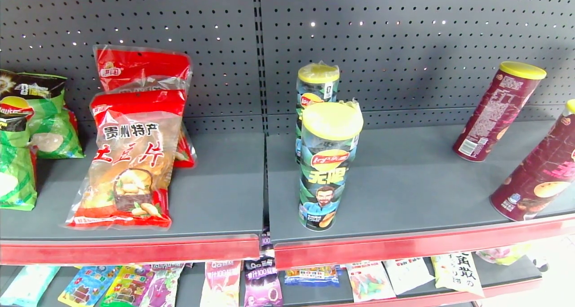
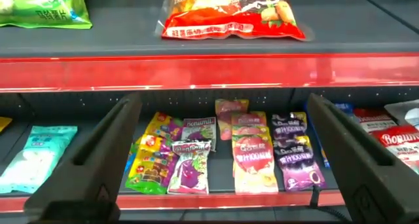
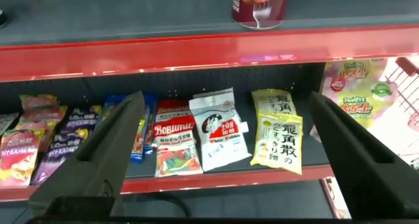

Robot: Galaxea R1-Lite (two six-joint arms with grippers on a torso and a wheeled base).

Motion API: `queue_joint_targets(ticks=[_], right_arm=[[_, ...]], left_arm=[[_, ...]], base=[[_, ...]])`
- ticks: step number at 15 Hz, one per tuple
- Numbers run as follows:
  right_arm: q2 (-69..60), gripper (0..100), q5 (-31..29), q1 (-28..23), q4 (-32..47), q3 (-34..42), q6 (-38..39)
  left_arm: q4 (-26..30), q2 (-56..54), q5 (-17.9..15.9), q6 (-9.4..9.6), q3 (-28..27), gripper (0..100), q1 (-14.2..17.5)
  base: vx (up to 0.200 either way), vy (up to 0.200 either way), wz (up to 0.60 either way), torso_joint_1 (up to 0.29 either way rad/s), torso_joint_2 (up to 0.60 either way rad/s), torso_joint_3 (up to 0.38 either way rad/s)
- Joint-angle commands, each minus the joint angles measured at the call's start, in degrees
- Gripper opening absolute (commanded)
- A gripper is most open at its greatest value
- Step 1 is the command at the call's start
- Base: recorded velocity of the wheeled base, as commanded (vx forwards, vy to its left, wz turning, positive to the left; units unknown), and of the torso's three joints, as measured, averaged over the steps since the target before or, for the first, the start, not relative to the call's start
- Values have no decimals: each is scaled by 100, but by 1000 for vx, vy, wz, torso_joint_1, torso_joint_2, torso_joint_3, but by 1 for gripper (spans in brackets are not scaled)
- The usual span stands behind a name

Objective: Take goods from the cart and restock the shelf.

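Grey shelf (image 1: 215, 186) with red edge, pegboard backing (image 1: 404, 51); left hand (image 2: 224, 99) and right hand (image 3: 226, 96) both wide open, holding nothing.

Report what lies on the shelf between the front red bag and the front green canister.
Bare shelf board and the panel seam, as the head view shows.

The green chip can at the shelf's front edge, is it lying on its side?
No, the green chip can stands upright on the shelf, its yellow lid on top.
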Motion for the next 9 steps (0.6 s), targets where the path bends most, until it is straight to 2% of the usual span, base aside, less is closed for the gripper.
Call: queue_joint_targets(ticks=[1,5,9], right_arm=[[-5,100,3,2,4,0,0],[-5,100,-6,2,4,0,0],[-5,100,-6,2,4,0,0]], left_arm=[[-1,13,8,-4,10,100,1],[-1,13,8,-4,10,100,1],[-1,13,8,-4,10,100,1]], base=[[-200,0,0,2,7,2],[-200,0,0,8,1,4],[0,0,0,0,0,0]])
